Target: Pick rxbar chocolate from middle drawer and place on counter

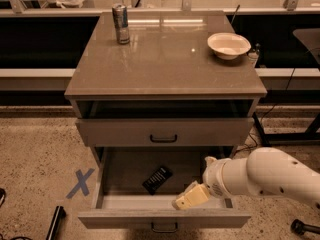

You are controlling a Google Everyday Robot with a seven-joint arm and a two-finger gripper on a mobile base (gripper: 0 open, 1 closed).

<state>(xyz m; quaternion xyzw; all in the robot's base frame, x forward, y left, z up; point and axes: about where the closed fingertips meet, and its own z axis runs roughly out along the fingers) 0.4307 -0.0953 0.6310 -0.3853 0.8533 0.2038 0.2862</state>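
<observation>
Black bar (157, 179) lies flat on floor of open mid drawer (165, 218), left of centre. Pincer (191, 198) on white arm (270, 176) hovers over drawer's right front, near bar, not touching; grip state can't tell. Surface (165, 64) carries can (120, 24) back left, bowl (228, 45) right.

Lab-like room, speckled floor (35, 149), blue tape cross (80, 182), pincer (190, 198) over middle drawer (130, 217)
</observation>
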